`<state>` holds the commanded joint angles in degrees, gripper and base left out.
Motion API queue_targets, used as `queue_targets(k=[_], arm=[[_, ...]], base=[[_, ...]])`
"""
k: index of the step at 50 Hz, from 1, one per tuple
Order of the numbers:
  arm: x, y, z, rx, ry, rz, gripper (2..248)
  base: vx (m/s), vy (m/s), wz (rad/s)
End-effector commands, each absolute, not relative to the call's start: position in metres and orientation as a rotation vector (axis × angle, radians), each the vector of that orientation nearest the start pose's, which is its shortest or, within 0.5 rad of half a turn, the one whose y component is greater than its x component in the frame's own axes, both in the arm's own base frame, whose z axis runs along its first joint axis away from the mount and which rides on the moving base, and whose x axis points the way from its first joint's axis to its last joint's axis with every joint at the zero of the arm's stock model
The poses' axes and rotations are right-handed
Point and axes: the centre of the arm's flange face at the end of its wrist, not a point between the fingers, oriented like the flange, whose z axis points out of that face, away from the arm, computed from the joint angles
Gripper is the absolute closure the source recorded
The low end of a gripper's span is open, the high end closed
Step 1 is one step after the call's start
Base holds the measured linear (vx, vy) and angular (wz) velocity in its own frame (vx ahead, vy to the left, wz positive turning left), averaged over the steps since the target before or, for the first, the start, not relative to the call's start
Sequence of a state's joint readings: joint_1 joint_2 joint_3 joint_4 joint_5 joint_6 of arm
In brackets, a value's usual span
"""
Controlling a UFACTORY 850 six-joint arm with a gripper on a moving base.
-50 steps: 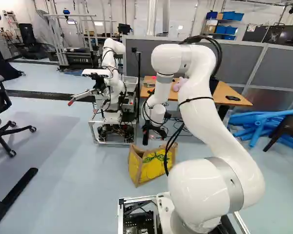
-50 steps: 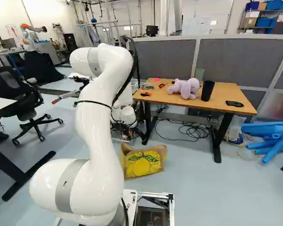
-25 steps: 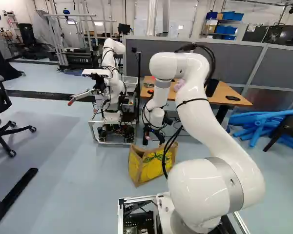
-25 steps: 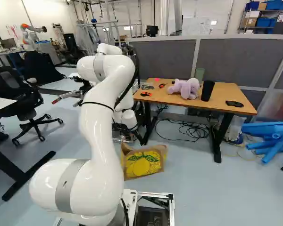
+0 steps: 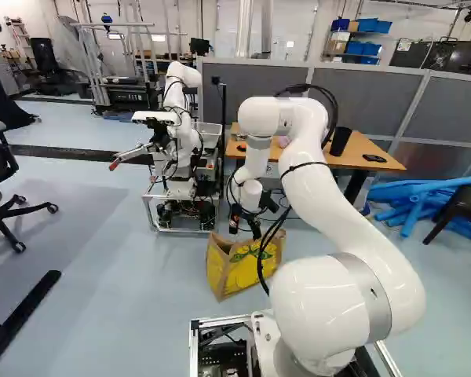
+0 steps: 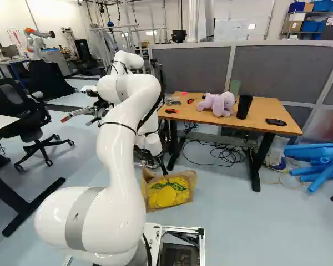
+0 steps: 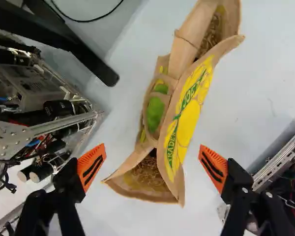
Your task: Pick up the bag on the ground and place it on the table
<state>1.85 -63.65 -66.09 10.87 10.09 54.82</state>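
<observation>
A robotics lab, by the look of it: another robot (image 5: 185, 143) near left, grey partitions (image 6: 288, 72), blue bins (image 5: 370, 49) shelved far right.

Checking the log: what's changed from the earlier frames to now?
The arm has lowered, bringing the tool down closer to the bag. Nothing taken hold of; the tool is open, the bag between its fingers in the wrist view. Base, bag and table unchanged.
</observation>
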Motion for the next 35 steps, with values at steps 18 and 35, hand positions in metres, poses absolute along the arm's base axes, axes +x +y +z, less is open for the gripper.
queue_targets(k=[18,35], arm=[[0.54,0.014,0.003,-2.408,1.838,-0.268,3],[0.542,0.015,-0.022,-2.323,1.947,-0.246,3]], base=[[0.0,0.0,0.0],[0.0,0.0,0.0]])
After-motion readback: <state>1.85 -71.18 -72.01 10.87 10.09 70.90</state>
